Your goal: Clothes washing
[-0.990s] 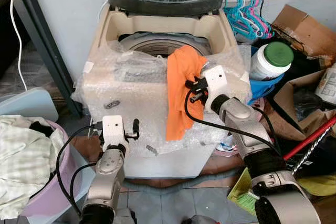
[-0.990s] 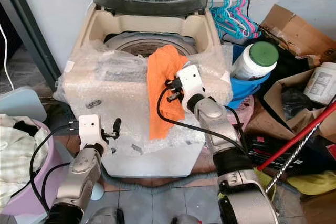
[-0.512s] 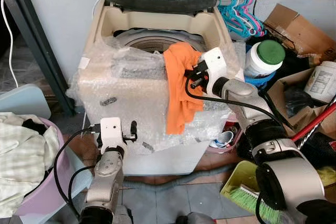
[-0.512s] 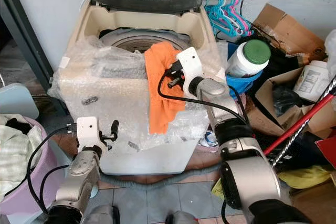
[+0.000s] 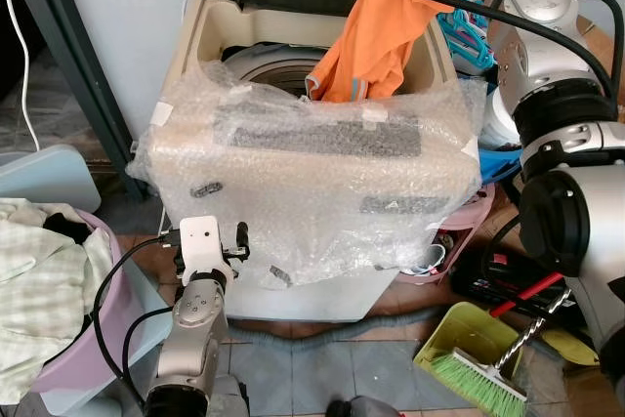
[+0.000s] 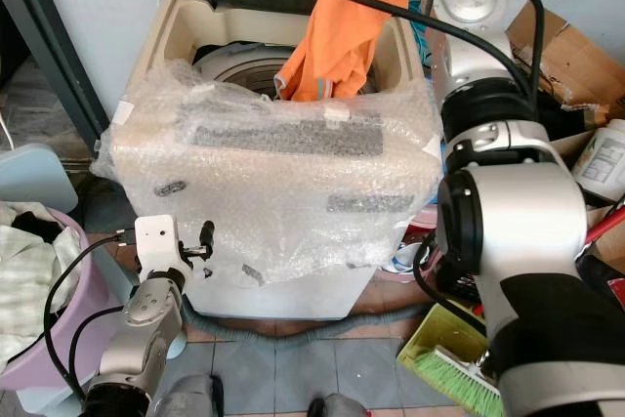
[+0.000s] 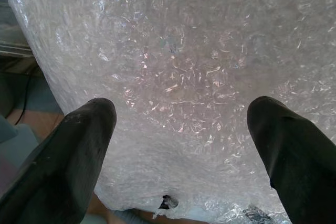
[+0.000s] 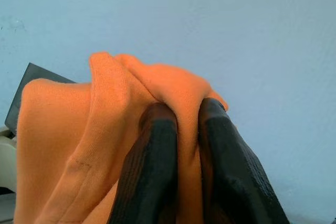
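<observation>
A top-loading washing machine [image 5: 312, 158] wrapped in bubble wrap stands before me with its lid up and its drum [image 5: 264, 65] exposed. An orange garment [image 5: 376, 26] hangs from my raised right arm [image 5: 532, 7], its lower end dangling at the drum's right rim. In the right wrist view my right gripper [image 8: 186, 111] is shut on a fold of the orange cloth, which is pinched between the black fingers [image 8: 157, 145]. My left gripper [image 5: 209, 239] is low in front of the machine, open, facing the bubble wrap [image 7: 178, 77] with nothing in it.
A lavender basket [image 5: 98, 339] of pale clothes sits at my left. A green dustpan and brush [image 5: 469, 358] lie on the floor at the right, with hangers [image 5: 469, 26], a cardboard box [image 6: 576, 36] and a white jar [image 6: 601, 158] behind. A dark post [image 5: 73, 56] stands left of the machine.
My right arm has lifted the orange garment off the machine's front edge to high above the drum. The camera has shifted a little. The left gripper stays where it was.
</observation>
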You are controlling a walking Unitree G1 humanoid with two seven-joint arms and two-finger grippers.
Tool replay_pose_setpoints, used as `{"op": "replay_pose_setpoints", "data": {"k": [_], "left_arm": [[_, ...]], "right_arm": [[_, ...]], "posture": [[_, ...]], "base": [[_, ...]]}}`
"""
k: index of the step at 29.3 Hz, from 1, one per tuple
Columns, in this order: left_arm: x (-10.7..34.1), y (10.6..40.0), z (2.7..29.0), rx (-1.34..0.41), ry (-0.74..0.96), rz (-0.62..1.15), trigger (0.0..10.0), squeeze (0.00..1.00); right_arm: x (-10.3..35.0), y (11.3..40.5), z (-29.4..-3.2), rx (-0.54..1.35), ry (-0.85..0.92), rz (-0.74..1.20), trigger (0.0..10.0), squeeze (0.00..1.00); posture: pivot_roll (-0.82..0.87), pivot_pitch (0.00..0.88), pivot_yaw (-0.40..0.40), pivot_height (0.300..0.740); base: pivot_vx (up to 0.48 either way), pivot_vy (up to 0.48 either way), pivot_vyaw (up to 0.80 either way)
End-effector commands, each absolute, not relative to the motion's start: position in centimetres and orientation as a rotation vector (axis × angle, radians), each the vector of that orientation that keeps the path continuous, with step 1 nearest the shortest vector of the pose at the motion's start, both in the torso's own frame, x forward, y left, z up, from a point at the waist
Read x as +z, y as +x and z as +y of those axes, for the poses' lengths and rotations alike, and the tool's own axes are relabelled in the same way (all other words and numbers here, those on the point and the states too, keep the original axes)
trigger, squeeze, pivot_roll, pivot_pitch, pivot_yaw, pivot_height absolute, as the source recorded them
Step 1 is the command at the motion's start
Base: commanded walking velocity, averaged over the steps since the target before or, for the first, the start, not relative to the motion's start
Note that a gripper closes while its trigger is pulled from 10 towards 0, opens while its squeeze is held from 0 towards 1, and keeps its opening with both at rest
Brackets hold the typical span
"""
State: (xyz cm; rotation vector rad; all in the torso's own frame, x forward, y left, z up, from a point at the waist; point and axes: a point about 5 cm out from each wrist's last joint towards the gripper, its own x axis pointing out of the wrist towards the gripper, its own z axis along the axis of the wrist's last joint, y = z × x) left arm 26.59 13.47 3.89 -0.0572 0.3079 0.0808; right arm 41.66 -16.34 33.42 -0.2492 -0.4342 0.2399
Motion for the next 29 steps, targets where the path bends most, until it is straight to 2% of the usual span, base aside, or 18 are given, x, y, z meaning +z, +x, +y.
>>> {"op": "replay_pose_setpoints", "data": {"k": [1, 4, 7, 11, 17, 21, 26, 29], "left_arm": [[4.2, 26.8, 12.8, 0.066, -0.076, 0.302, 10.0, 0.0], [4.2, 26.8, 12.8, 0.054, -0.068, 0.306, 10.0, 0.0], [4.2, 27.0, 12.6, 0.042, -0.064, 0.306, 10.0, 0.0], [4.3, 27.2, 12.4, 0.036, -0.066, 0.306, 10.0, 0.0], [4.3, 27.2, 12.4, 0.044, -0.058, 0.304, 10.0, 0.0], [5.0, 27.3, 12.8, 0.057, -0.037, 0.257, 10.0, 0.0], [6.1, 27.7, 13.6, 0.093, -0.033, 0.206, 10.0, 0.0], [6.4, 28.1, 13.9, 0.097, -0.018, 0.191, 10.0, 0.0]], "right_arm": [[30.8, 41.8, -17.3, 0.235, -0.241, -0.359, 10.0, 1.0], [28.4, 41.6, -17.7, 0.299, -0.216, -0.303, 10.0, 1.0], [25.6, 41.1, -17.3, 0.445, -0.283, -0.201, 10.0, 1.0], [24.5, 40.5, -17.4, 0.505, -0.317, -0.215, 10.0, 1.0], [23.2, 39.0, -18.2, 0.434, -0.356, -0.324, 10.0, 1.0], [21.9, 37.1, -17.6, 0.377, -0.329, -0.401, 10.0, 1.0], [20.1, 35.2, -16.4, 0.345, -0.297, -0.414, 10.0, 1.0], [17.6, 33.3, -16.2, 0.227, -0.213, -0.37, 10.0, 1.0]], "posture": [[0.07, 0.0, -0.064, 0.74], [0.06, 0.0, -0.055, 0.74], [0.05, 0.0, -0.049, 0.74], [0.04, 0.0, -0.045, 0.74], [0.03, 0.0, -0.033, 0.74], [0.01, 0.0, -0.015, 0.74], [0.0, 0.0, -0.003, 0.74], [0.01, 0.0, -0.011, 0.74]], "base": [[0.0, 0.0, 0.0], [0.0, 0.0, 0.0], [0.0, 0.0, 0.0], [0.0, 0.0, 0.0], [0.0, 0.0, 0.0], [0.0, 0.0, 0.0], [0.0, 0.0, 0.0], [0.0, 0.0, 0.0]]}}
